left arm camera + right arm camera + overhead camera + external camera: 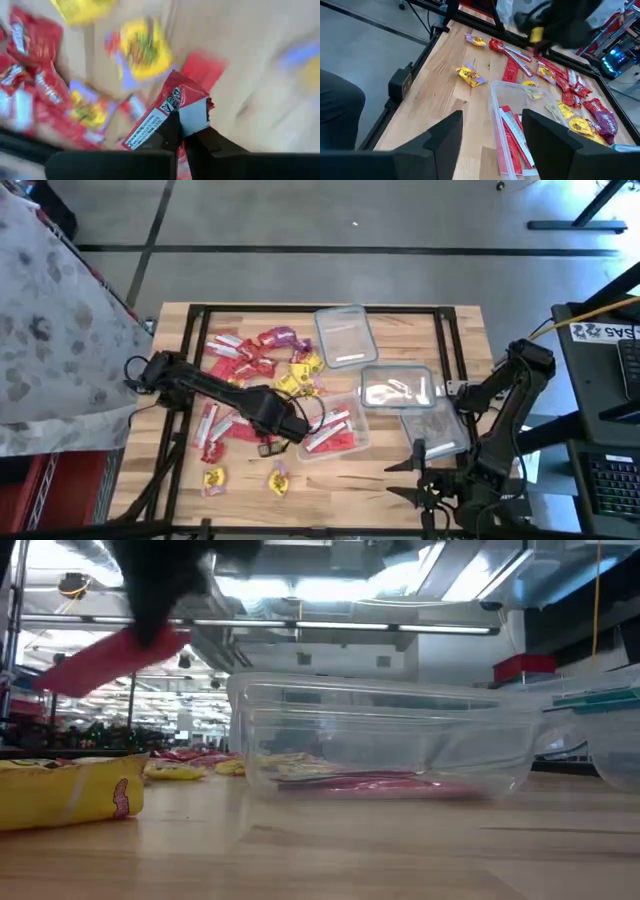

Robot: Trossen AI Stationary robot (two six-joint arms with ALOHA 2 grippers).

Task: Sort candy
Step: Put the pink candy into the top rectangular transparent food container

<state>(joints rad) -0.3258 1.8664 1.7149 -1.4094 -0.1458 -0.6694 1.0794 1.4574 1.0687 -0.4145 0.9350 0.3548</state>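
High view: we look straight down on the whole bench (400,470). Low view: we sit at bench height, very near a clear tub (385,735), facing the room. Left wrist view: close over the left tool (182,132) gripping a red packet (167,107). Right wrist view: farther back, sharing that tub (507,127).

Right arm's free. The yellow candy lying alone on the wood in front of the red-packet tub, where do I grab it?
Probably straight down from above with the open right gripper, pinching the yellow candy across its narrow middle. It lies flat with bare table on all sides, and its flared ends would likely slip.
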